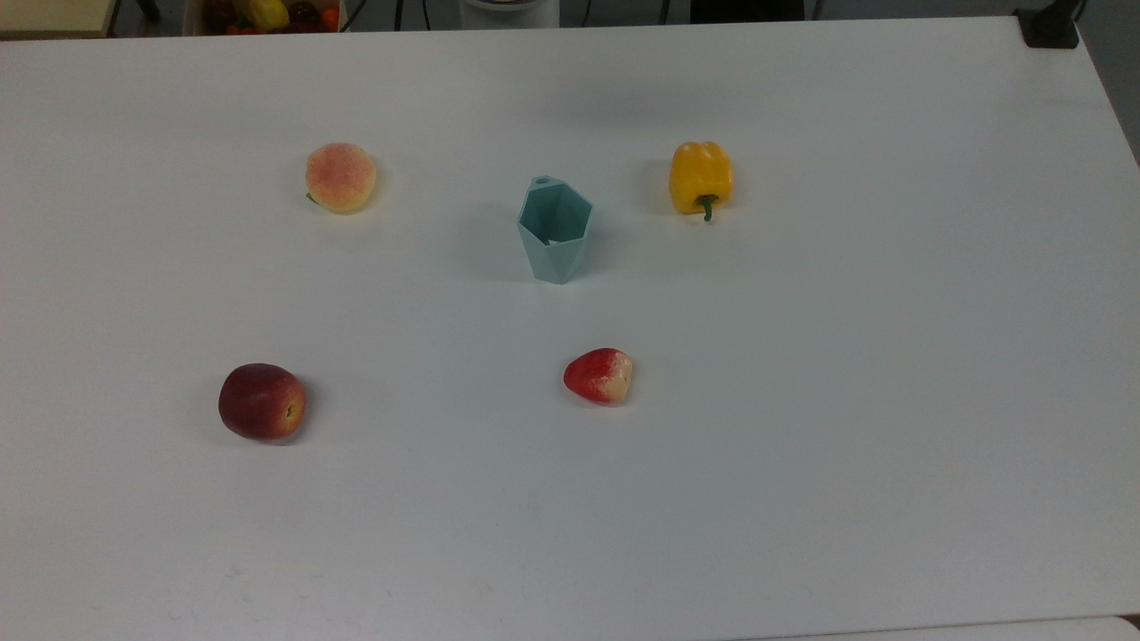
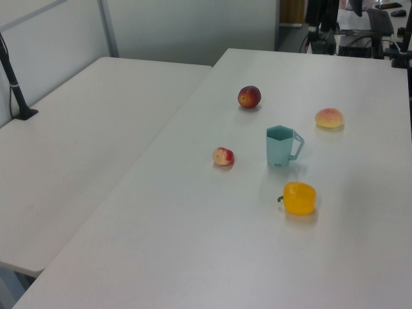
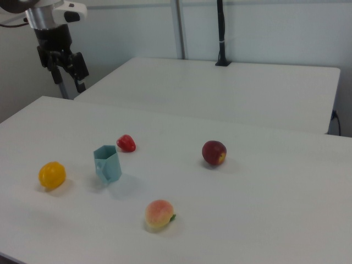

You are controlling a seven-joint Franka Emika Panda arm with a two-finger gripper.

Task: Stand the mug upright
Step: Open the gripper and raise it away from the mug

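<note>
On open table (image 1: 802,445), upright mug (image 1: 554,230).

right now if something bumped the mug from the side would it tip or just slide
Likely tip rather than slide: the mug stands upright on a base narrower than its hexagonal rim, so it looks top-heavy. It seems rigid and empty, so probably light. Its faceted sides should stop it rolling far, and its handle would catch too.

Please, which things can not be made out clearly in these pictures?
- The mug: in the top view its own wall hides the handle, apart from a small bit at the rim.
- The box of fruit: cut off by the top view's upper edge.
- The gripper: in the right view it hangs high above the table; open or shut is unclear.
</note>
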